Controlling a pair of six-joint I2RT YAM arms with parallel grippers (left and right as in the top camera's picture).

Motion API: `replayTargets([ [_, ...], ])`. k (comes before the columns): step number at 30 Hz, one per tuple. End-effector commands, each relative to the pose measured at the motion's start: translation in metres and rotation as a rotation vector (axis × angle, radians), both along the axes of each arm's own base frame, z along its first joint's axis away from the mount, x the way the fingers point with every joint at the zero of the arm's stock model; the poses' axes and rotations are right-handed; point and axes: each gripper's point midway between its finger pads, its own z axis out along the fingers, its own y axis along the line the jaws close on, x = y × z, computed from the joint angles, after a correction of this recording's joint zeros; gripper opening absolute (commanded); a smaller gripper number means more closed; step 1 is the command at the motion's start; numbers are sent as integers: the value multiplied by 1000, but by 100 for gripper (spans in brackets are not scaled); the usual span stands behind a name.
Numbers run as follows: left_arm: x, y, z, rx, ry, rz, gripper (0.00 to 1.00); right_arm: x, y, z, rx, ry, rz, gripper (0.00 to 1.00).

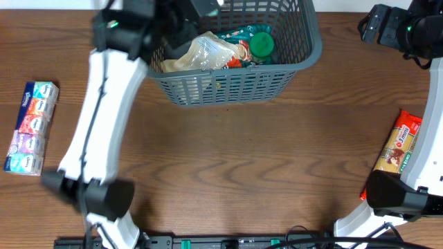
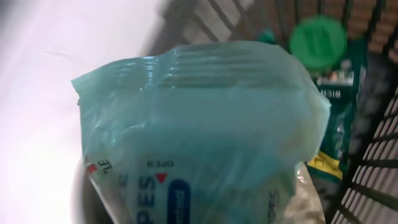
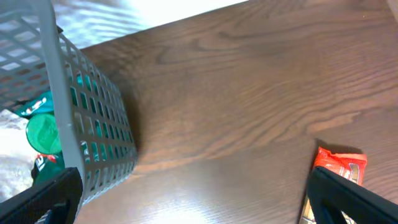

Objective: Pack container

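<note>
— Where does the container sit?

— At the top centre of the overhead frame, on the wooden table. It is a grey basket with slotted sides, its near wall facing the lower edge of the frame.

— What lies in it?

— A crumpled clear bag on the left and a dark green pack with a round green cap on the right. The left wrist view is filled by a teal wipes packet, very near the lens, with the cap behind it at upper right.

— And the 2 grippers?

— The left gripper is over the basket's upper-left corner. Its jaws grasp the packet. The right gripper is off in the upper right of the overhead frame, well apart from the basket, jaws spread wide with nothing between them.

— Anything else on the table?

— A multi-pack of tissues at the left edge, and a red and orange packet at the right edge.
</note>
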Motion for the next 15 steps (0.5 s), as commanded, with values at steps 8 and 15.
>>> replayTargets([
  [8, 29, -12, -136, 73, 279, -21, 25, -1, 5, -8, 4, 31, 18, 99],
  [15, 28, -12, -153, 75, 330, -4, 96, -1, 5, -7, 3, 29, 18, 99],
])
